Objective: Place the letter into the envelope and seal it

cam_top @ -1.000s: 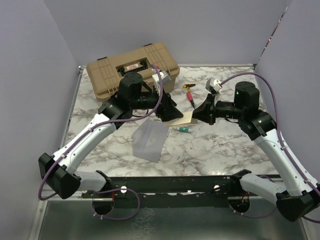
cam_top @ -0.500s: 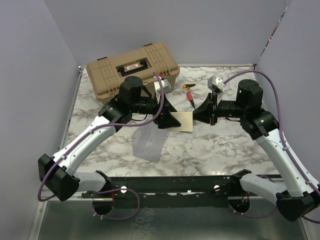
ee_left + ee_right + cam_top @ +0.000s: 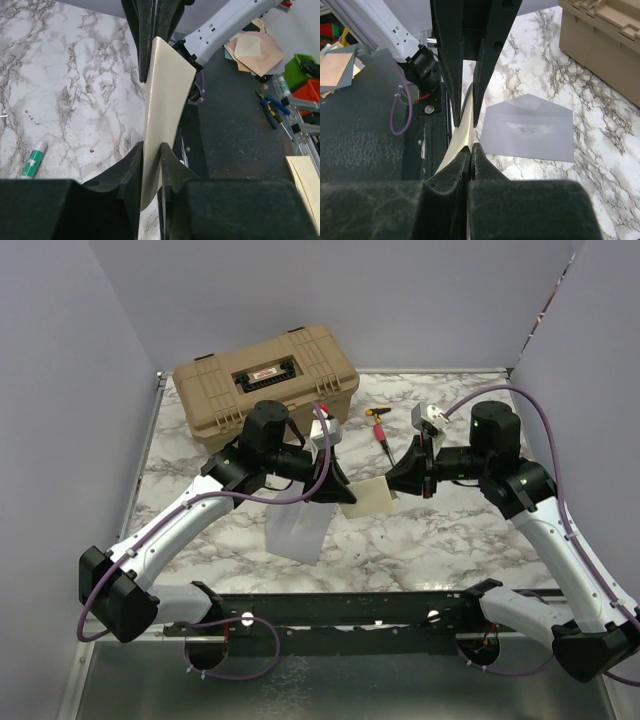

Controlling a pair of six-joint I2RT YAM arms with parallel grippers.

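Tan case [image 3: 265, 380] blocks rear left; envelope [image 3: 295, 530] near centre; marble table [image 3: 450, 530] bare right.

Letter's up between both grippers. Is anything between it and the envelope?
Nothing visible. The left gripper and right gripper both pinch the letter in the air; the envelope lies flat, flap open, nothing on it.

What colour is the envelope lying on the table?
Grey-lilac, plain. The envelope shows best in the right wrist view.

Envelope [image 3: 293, 530] top under left arm [image 3: 190, 505]; letter [image 3: 167, 90] edges hidden in fingers [image 3: 131, 167].
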